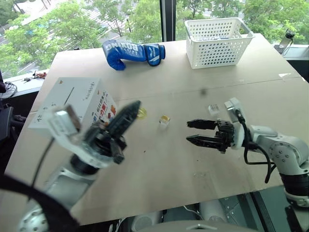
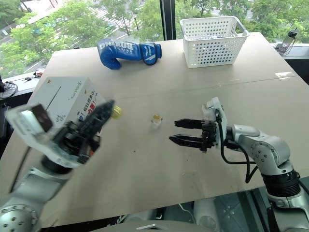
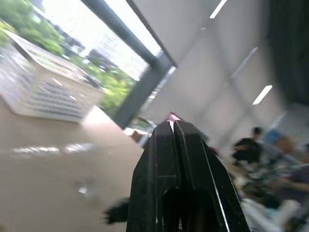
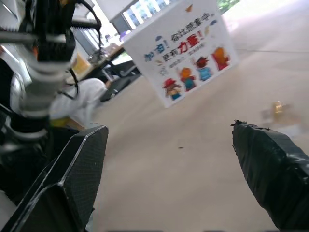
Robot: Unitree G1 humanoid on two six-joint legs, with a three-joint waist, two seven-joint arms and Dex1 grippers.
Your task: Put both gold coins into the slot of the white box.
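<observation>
The white box (image 1: pixel 72 99) stands at the table's left, its dark slot (image 1: pixel 67 95) on top and its picture panel facing my right gripper. My left gripper (image 1: pixel 136 104) is raised beside the box, fingers (image 3: pixel 164 159) shut. A gold coin (image 1: pixel 141 112) sits at their tip and looks pinched there. The other gold coin (image 1: pixel 164 118) rests on a small clear block at the table's middle. My right gripper (image 1: pixel 188 132) hovers right of that block, pointing toward it. It is open and empty, with its fingers (image 4: pixel 270 164) spread wide.
A white perforated basket (image 1: pixel 217 43) and a blue boxing glove (image 1: pixel 133 52) lie at the back of the table. A second clear block (image 1: pixel 214 108) stands just behind my right gripper. The front table edge (image 1: pixel 193 200) runs close below both arms.
</observation>
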